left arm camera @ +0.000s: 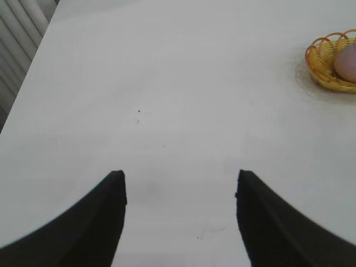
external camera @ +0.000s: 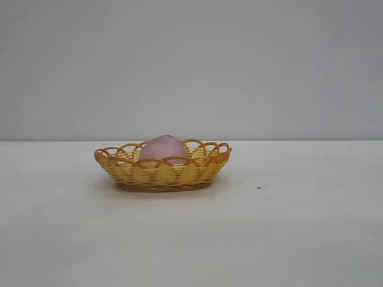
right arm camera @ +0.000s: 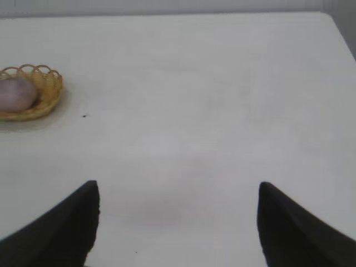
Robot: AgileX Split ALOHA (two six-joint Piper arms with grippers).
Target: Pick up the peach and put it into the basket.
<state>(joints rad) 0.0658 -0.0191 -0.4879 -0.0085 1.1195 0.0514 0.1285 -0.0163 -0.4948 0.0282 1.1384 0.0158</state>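
A shallow oval woven basket (external camera: 162,170), yellow in its weave with an orange-brown looped rim and base, is sitting on a plain white table (external camera: 299,227), a little to the left of the middle of the exterior view. A dusty pink, rounded peach (external camera: 163,148) with a slightly pointed top is lying inside the basket, its upper part showing above the rim. Bare tabletop is lying open on every side of the basket, and a pale grey wall (external camera: 191,66) is standing behind the table's far edge. A tiny dark speck (external camera: 258,188) is lying on the table just to the right of the basket.

No arm is showing in the exterior view. In the left wrist view, the left gripper (left arm camera: 181,192) is hanging over bare table with its two dark fingers (left arm camera: 94,228) spread apart and holding nothing; the basket (left arm camera: 322,64) and peach (left arm camera: 347,62) are sitting well away from it, and one table edge (left arm camera: 33,67) is showing with pale vertical slats (left arm camera: 16,39) beyond it. In the right wrist view, the right gripper (right arm camera: 178,200) is likewise hanging over open table, fingers (right arm camera: 295,233) wide apart and empty, with the basket (right arm camera: 41,92) and peach (right arm camera: 16,93) well apart from it.
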